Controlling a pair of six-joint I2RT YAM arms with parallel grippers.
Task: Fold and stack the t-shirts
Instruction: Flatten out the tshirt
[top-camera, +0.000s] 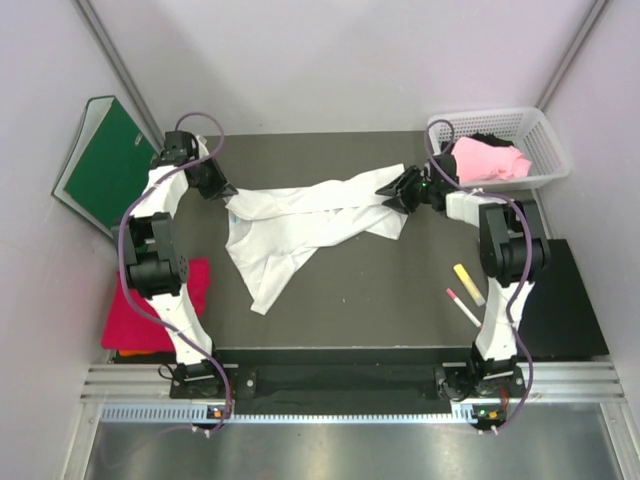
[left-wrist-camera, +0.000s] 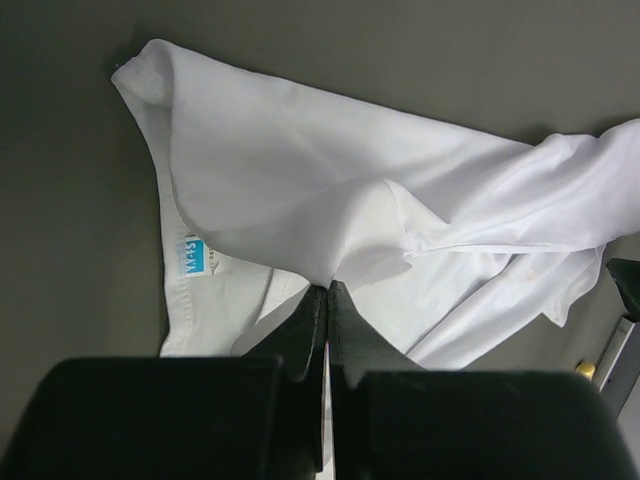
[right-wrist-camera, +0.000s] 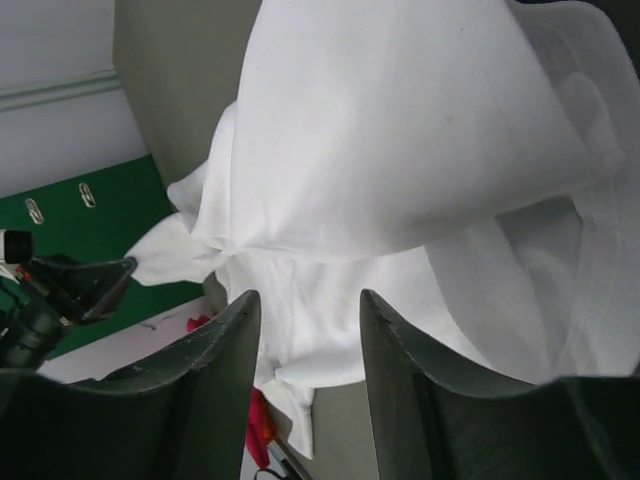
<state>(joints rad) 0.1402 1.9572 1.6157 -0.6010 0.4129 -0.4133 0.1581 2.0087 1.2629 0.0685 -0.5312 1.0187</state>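
Nearest my bases, the crimson t-shirt (top-camera: 150, 310) is lying flat at the left side of the bench (top-camera: 400, 310), beside my left arm. A yellow marker (top-camera: 468, 283) and a pink pen (top-camera: 462, 307) are lying on the right.

Mid-bench, the white t-shirt (top-camera: 300, 225) is lying twisted and bunched, spanning between both arms, with one loose panel trailing toward the near edge.

My left end effector (left-wrist-camera: 327, 300) is pinching a fold of this shirt, fingers pressed nearly together. My right end effector (right-wrist-camera: 307, 298) is partly open, with cloth lying across the gap but not clamped.

At the far edge, the pink t-shirt (top-camera: 490, 160) is sitting in the basket (top-camera: 545, 140), and a green binder (top-camera: 105, 160) is leaning at the far left.

Hazards:
- Pulling with the left while the right is unclamped would probably drag the shirt sideways and tighten the twist.
- Closing the right on stacked layers would probably set a crooked fold.
- A thin pinch may slip under tension.
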